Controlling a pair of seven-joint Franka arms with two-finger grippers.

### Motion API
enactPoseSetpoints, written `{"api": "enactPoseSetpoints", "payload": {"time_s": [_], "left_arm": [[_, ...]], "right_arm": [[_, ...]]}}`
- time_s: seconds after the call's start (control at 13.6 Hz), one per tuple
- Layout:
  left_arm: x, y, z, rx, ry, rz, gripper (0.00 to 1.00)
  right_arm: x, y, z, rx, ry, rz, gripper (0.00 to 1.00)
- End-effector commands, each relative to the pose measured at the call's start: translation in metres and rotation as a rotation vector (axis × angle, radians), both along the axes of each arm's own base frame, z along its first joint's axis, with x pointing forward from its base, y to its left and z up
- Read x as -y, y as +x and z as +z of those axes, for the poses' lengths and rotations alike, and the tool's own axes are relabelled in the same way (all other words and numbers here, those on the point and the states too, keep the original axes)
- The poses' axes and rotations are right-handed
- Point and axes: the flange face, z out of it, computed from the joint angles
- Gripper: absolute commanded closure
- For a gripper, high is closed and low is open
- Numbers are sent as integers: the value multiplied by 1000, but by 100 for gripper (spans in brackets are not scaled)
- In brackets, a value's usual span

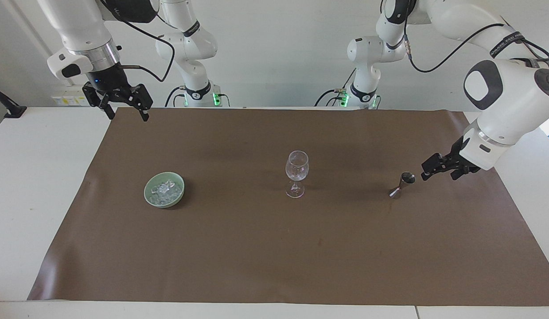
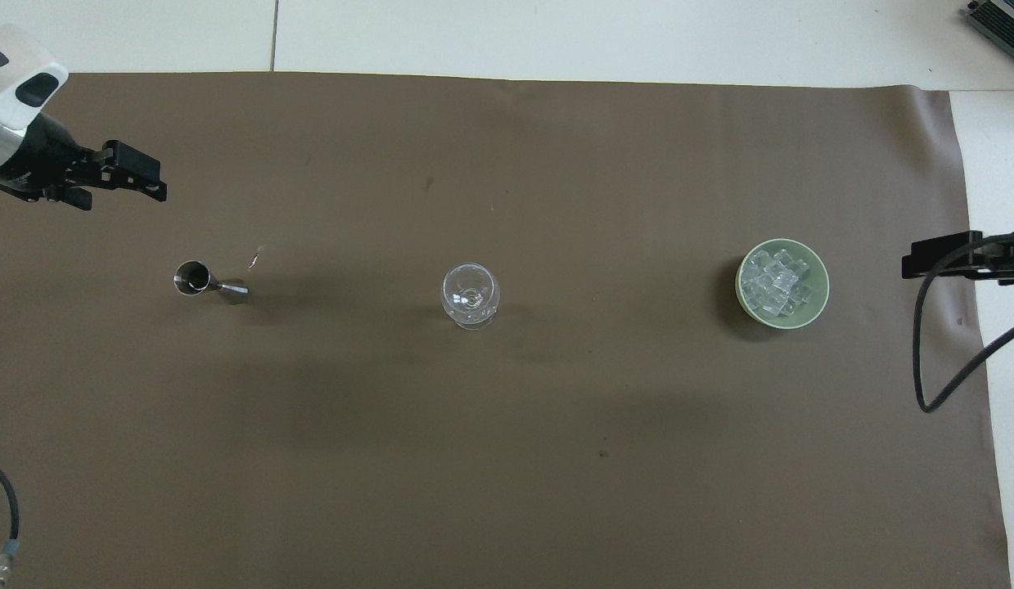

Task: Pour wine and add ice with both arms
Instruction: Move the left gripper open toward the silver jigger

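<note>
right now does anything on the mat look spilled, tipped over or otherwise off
Nothing stands out. The wine glass and the metal jigger stand upright on the brown mat, and the ice sits heaped inside the green bowl. No spill or stray pieces show.

Clear ice (image 1: 165, 190) chunks heaped in green bowl (image 1: 152, 200).

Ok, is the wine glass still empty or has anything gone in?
Empty as far as shows: the wine glass stands upright and looks clear through, and the ice is in its green bowl.
</note>
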Motion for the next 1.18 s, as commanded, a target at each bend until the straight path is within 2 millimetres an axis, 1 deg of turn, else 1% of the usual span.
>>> {"api": "enactPoseSetpoints", "payload": {"time_s": [0.0,0.07,0.22,0.29,0.44,0.51,0.59,0.66,0.88,1.1], "left_arm": [[-33,-12,-14,-30,-59,83,0],[-42,-17,-15,-33,-93,146,0],[-41,-26,-27,-47,-106,186,0],[-48,-30,-34,-64,-145,214,0],[-64,-33,-44,-97,-172,258,0],[-78,-34,-50,-116,-190,306,0],[-81,-36,-56,-144,-239,362,0],[-83,-37,-64,-171,-267,409,0],[-100,-49,-94,-253,-359,564,0],[-94,-58,-125,-344,-428,723,0]], "right_arm": [[-1,-7,1,-10,14,24,0],[-1,-7,2,-8,15,24,0],[-1,-7,2,-10,15,24,0],[-1,-7,2,-8,15,24,0],[-1,-7,2,-8,15,24,0],[-1,-7,2,-10,15,24,0],[-1,-7,2,-10,15,24,0],[-1,-7,2,-8,15,24,0],[-1,-7,2,-10,15,24,0],[-1,-7,2,-8,15,24,0]]}}
